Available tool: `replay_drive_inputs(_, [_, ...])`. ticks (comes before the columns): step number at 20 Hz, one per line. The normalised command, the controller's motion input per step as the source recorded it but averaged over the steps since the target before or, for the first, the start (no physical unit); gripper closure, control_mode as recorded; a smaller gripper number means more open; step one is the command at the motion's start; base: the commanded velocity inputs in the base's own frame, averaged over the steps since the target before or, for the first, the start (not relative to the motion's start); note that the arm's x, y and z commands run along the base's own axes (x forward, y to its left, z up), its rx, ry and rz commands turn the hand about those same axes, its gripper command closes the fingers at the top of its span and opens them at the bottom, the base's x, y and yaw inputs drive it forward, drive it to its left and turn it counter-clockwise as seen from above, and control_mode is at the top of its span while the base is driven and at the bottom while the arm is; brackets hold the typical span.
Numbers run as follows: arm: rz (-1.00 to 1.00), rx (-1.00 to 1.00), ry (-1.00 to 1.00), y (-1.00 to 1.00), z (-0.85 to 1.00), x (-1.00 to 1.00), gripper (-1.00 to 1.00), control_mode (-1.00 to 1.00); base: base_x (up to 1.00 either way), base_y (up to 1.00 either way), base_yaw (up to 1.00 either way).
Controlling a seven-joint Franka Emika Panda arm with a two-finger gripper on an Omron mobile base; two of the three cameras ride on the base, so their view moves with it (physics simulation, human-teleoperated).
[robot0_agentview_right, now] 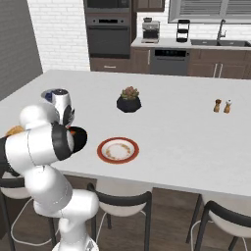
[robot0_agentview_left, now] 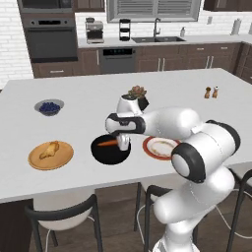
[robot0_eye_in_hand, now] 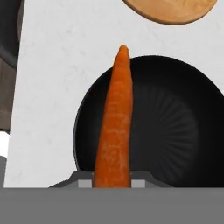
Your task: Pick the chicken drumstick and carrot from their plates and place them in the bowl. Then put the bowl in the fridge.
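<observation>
My gripper (robot0_agentview_left: 122, 143) is shut on the thick end of the orange carrot (robot0_eye_in_hand: 115, 131), which hangs level over the glossy black bowl (robot0_eye_in_hand: 175, 131), tip toward its left rim. In the left base view the carrot (robot0_agentview_left: 107, 143) lies across the top of the bowl (robot0_agentview_left: 110, 153). The golden chicken drumstick (robot0_agentview_left: 49, 149) rests on the orange-tan plate (robot0_agentview_left: 61, 158) left of the bowl. To the bowl's right, the white plate with a red rim (robot0_agentview_left: 158, 147) holds nothing. The fridge is out of view.
A small grey bowl of blueberries (robot0_agentview_left: 49, 107) sits at the back left of the white island, and a dark pot with a succulent (robot0_agentview_left: 138, 93) stands behind the arm. Salt and pepper shakers (robot0_agentview_left: 211, 92) are far right. Black stools (robot0_agentview_left: 64, 216) line the near edge.
</observation>
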Motion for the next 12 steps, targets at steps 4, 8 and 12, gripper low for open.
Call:
replay_drive_inputs(4, [0.00,-0.12,0.00,0.13,-0.42,0.14,1.00,-1.00,0.00,0.00,0.00])
replay_drive_inputs(8, [0.00,-0.07,0.00,0.00,-0.34,0.25,1.00,-1.00,0.00,0.00,0.00])
replay_drive_inputs(12, [0.00,-0.01,0.00,0.00,-0.29,0.14,1.00,-1.00,0.00,0.00,0.00])
